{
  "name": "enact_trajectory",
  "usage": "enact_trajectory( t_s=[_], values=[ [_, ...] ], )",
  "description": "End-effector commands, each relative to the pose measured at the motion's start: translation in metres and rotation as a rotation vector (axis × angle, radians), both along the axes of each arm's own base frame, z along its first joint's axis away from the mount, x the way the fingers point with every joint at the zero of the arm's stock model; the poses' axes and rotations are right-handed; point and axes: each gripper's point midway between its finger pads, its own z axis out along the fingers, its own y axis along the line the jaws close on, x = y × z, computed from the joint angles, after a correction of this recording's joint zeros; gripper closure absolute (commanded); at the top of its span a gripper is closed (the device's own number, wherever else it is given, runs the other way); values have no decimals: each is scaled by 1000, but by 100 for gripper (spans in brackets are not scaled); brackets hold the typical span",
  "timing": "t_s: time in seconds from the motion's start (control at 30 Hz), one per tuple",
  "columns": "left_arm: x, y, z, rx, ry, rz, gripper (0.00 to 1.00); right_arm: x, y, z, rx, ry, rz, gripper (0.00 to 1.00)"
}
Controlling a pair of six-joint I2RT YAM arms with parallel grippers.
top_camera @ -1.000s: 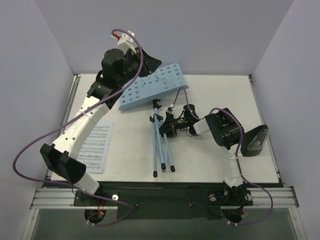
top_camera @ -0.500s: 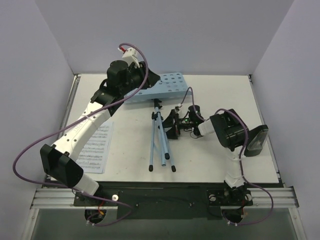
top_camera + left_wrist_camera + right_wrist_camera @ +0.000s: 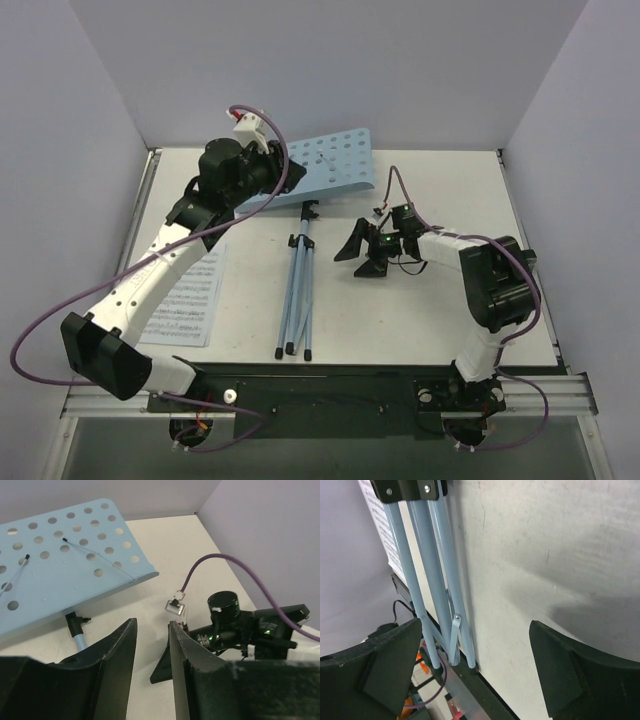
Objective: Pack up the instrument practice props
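props: one music stand (image 3: 325, 165), one sheet-music page (image 3: 190, 300) | left claw (image 3: 151, 626) half-parted, empty | right claw (image 3: 475, 630) wide, empty

My left arm (image 3: 170, 250) is covering the left end of the stand (image 3: 330, 165) and a strip of the sheets (image 3: 195, 300) from above. The left wrist view is cropping the stand's left side, and the right wrist view is cutting its legs (image 3: 434, 580) at the top. The notes are showing too small to read.

arms (image 3: 160, 266): white links, black joints; cables (image 3: 235, 559): purple; end effectors (image 3: 152, 630): black
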Motion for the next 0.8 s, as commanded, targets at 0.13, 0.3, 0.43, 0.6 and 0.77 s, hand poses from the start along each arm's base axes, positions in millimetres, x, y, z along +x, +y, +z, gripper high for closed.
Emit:
enact_trajectory(
  t_s=[0.13,0.3,0.43,0.6,0.77],
  values=[
    [-19,25,-21,60,-23,33,56,-24,-36,16,-208,-100,38,14],
    [-34,34,-43,114,-10,12,44,-38,-71,34,-333,-122,44,11],
    [-37,64,-54,217,-39,70,40,-14,-90,86,-458,-312,77,8],
    [-30,122,-65,316,5,196,39,17,-137,144,-697,-439,-144,0],
    [-29,164,-63,404,-4,305,38,19,-155,190,-755,-567,-210,0]
  ],
)
